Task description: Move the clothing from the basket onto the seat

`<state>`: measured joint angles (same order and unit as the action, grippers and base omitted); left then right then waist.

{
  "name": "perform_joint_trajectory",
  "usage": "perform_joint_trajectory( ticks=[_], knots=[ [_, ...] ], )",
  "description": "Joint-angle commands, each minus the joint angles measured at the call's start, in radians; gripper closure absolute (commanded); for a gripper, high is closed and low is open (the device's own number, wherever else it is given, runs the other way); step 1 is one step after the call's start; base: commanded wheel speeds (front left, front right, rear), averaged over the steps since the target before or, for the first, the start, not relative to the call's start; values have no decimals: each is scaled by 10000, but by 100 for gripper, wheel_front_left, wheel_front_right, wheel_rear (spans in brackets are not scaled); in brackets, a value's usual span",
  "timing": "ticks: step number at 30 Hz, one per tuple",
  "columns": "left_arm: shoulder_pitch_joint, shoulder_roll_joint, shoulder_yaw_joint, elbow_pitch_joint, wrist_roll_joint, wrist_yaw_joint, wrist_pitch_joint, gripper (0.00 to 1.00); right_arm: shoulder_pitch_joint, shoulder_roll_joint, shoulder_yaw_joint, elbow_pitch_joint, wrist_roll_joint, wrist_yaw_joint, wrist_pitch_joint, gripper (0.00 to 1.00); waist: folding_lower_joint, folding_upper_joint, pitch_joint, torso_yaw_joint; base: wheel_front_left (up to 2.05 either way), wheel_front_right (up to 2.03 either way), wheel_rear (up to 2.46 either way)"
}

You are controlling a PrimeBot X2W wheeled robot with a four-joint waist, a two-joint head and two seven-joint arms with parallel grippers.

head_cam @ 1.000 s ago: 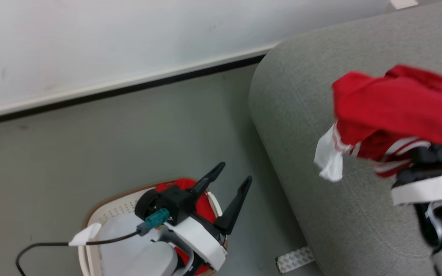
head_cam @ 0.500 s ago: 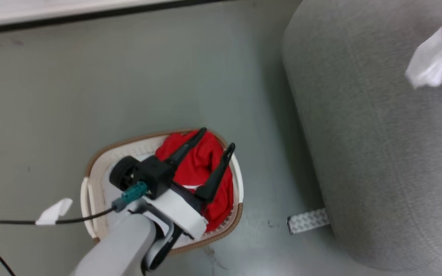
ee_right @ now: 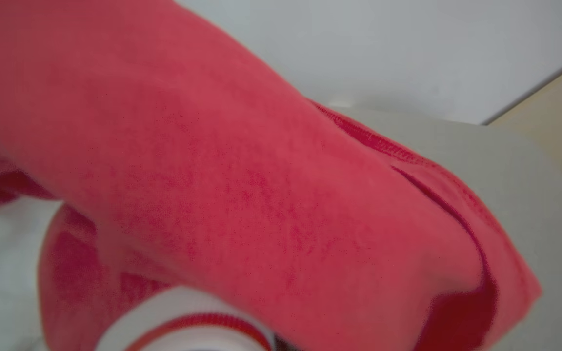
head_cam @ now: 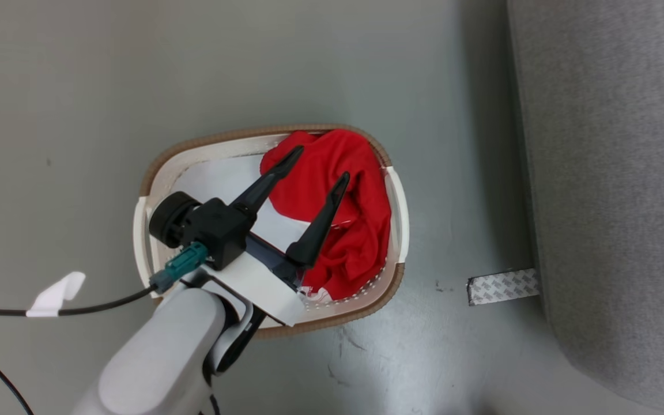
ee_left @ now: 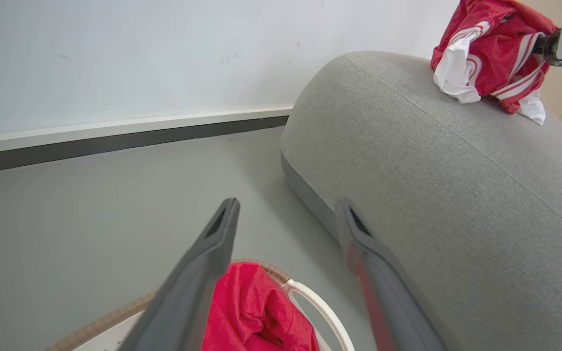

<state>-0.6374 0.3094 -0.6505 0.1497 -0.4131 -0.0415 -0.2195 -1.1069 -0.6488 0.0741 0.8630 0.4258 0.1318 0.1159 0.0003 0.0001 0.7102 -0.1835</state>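
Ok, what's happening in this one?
A two-armed robot is moving red clothing from a white basket on the floor to the grey seat. In the left wrist view, its right hand is shut on a red-and-white garment at the top of the seat; whether the garment touches the seat is unclear. Its left hand is open and empty, hovering over a second red garment bunched at one end of the basket beside a pale liner.
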Motion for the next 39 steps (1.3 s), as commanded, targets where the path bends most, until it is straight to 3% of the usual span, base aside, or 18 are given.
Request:
perform_joint_trajectory(
  ticks=[1, 6, 7, 9, 10, 11, 18, 25, 39],
  knots=[
    [-126, 54, 36, 26, 91, 31, -63, 0, -116, -36, 131, 141, 49, -22, 278, 100, -3, -1, 179, 154, 0, 0, 0],
    [-126, 121, 106, 84, 56, 45, -183, 0, -445, 230, 355, 831, 628, -22, 1754, 100, -3, -1, 307, 135, 0, 0, 0],
    [-131, 142, 124, 98, 51, 47, -203, 0, -494, 211, 405, 886, 693, -22, 1892, 89, -3, -1, 323, 114, 0, 0, 0],
    [-152, 152, 136, 117, 40, 54, -228, 0, -535, 227, 550, 889, 777, -22, 1949, 51, -3, -1, 326, 75, 0, 0, 0],
    [-157, 164, 137, 138, 31, 57, -235, 0, -523, 264, 655, 852, 805, -22, 1882, 8, -3, -1, 301, 53, 0, 0, 0],
    [-151, 186, 143, 158, 24, 56, -240, 0, -511, 292, 705, 868, 858, -22, 1827, 0, -3, -1, 263, 28, 0, 0, 0],
    [62, 68, 22, 393, -103, 16, -260, 0, -149, 311, 1174, 1160, 1038, -22, 1797, 0, -3, -1, -515, -63, 0, 0, 0],
    [602, -49, 188, 739, -392, 145, -360, 0, 340, 303, 2006, 827, 1456, -23, 1980, 0, -3, -1, -1976, -131, 0, 0, 0],
    [2012, -305, 1418, 767, -691, 663, -447, 0, 1769, -380, 4186, -2441, 2323, -23, 742, 0, -3, -1, -5095, 538, 0, 0, 0]
  ],
)
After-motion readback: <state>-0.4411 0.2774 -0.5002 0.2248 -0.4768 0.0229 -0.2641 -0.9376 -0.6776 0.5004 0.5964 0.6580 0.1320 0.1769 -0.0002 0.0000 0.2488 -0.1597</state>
